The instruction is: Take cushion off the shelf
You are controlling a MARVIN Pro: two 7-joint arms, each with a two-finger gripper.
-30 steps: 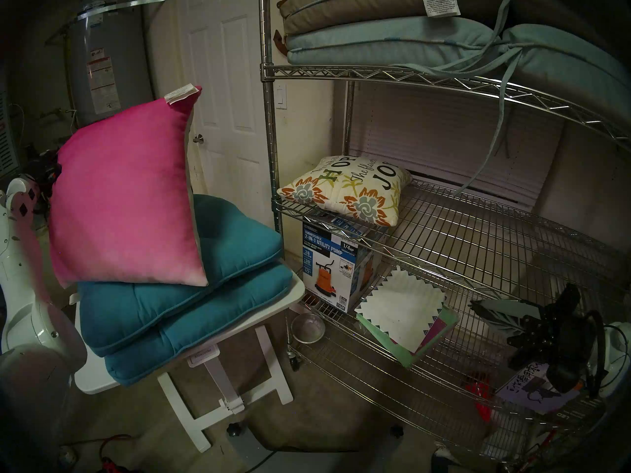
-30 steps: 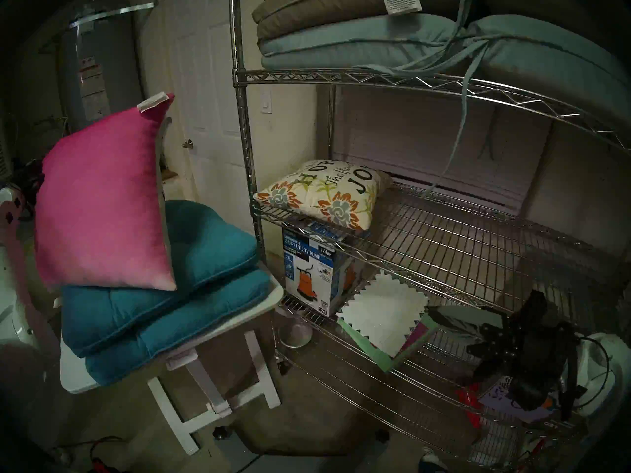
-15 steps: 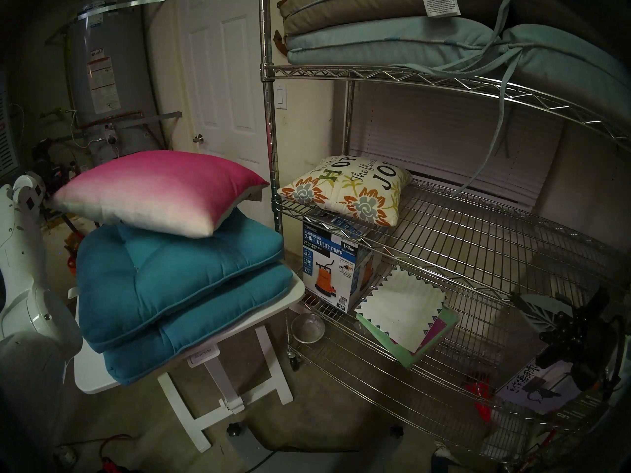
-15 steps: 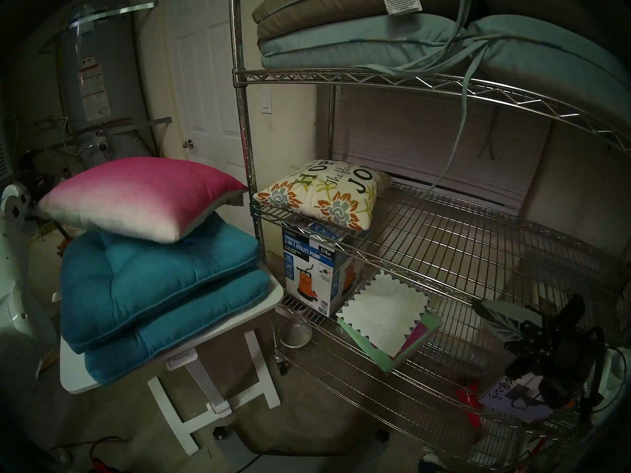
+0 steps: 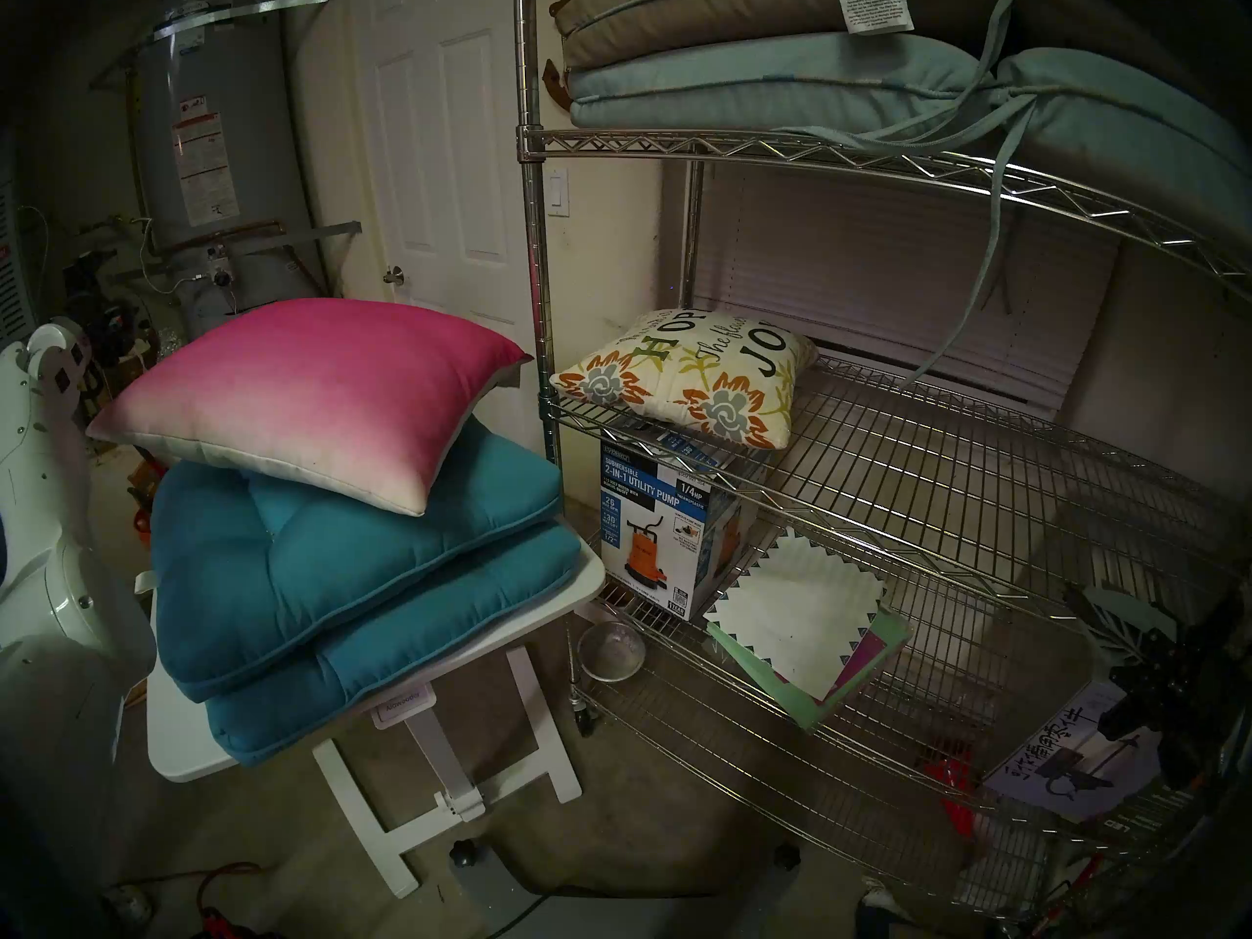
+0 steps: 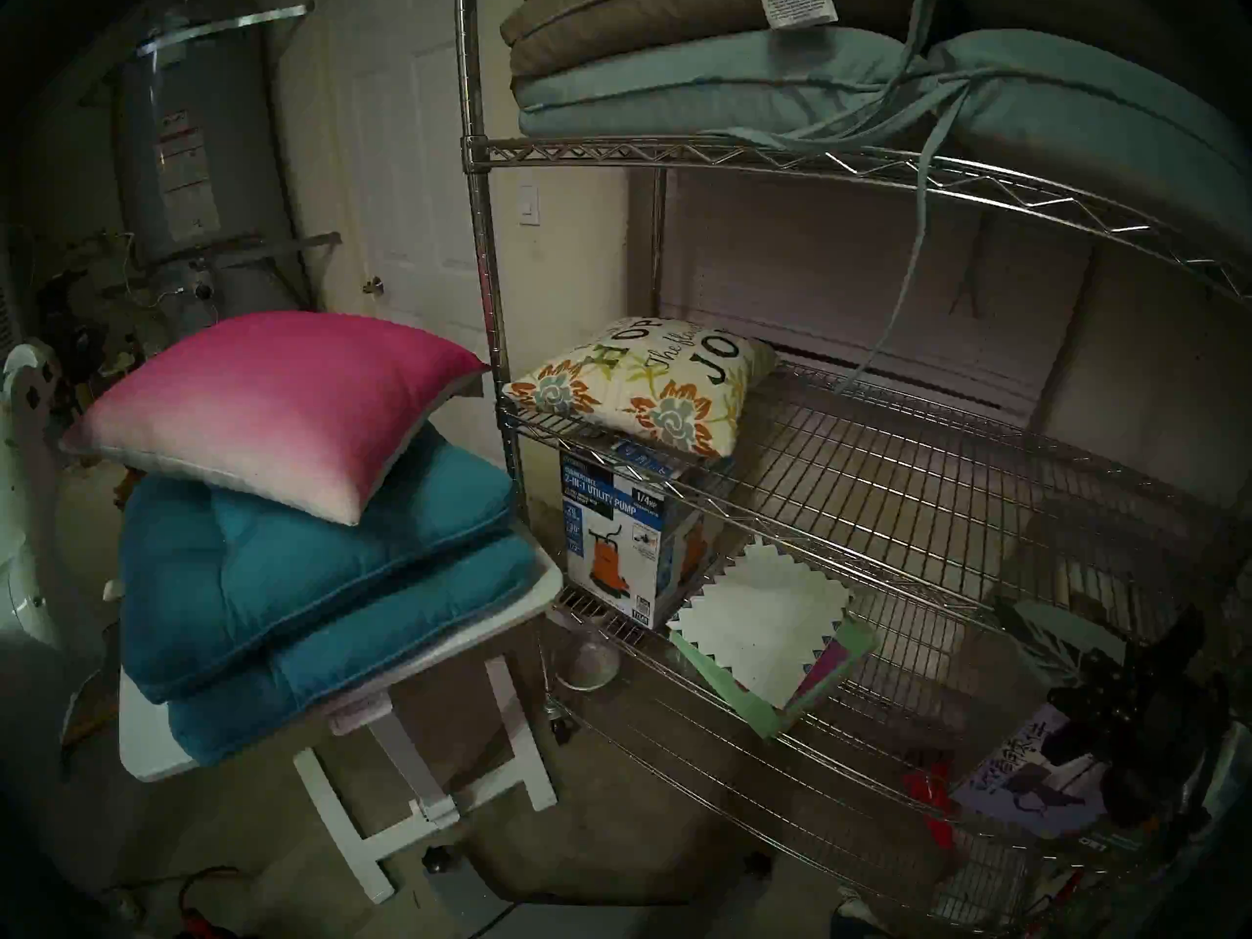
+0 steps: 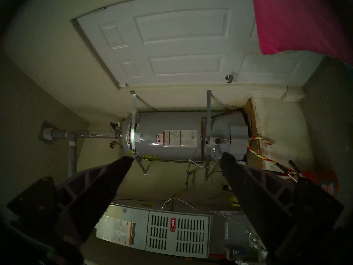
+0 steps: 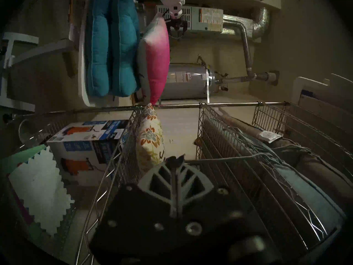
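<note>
A pink cushion [image 5: 311, 389] lies flat on two teal cushions [image 5: 352, 565] stacked on the white table. My left gripper [image 7: 176, 161] is open and empty, just left of the pink cushion's edge [image 7: 301, 21]; the right wrist view shows the left gripper [image 8: 176, 26] beside that cushion. A floral cushion [image 5: 684, 382] rests on the middle tier of the chrome wire shelf [image 5: 677, 146]. My right gripper [image 5: 1084, 599] is shut and empty, low at the shelf's right front, its tips [image 8: 174, 159] pointing toward the floral cushion [image 8: 150, 140].
Brown and pale blue cushions [image 5: 779, 70] fill the upper tier, with ties hanging down. A pump box [image 5: 664, 531], papers [image 5: 806, 619] and a metal bowl [image 5: 612, 650] sit low in the shelf. The white table [image 5: 589, 578] stands beside the shelf post. A water heater [image 5: 203, 138] and door [image 5: 440, 138] lie behind.
The pink cushion, held upright a second ago, has dropped flat onto the teal cushions. My left gripper opened and let it go. My right gripper drew back to the right.
</note>
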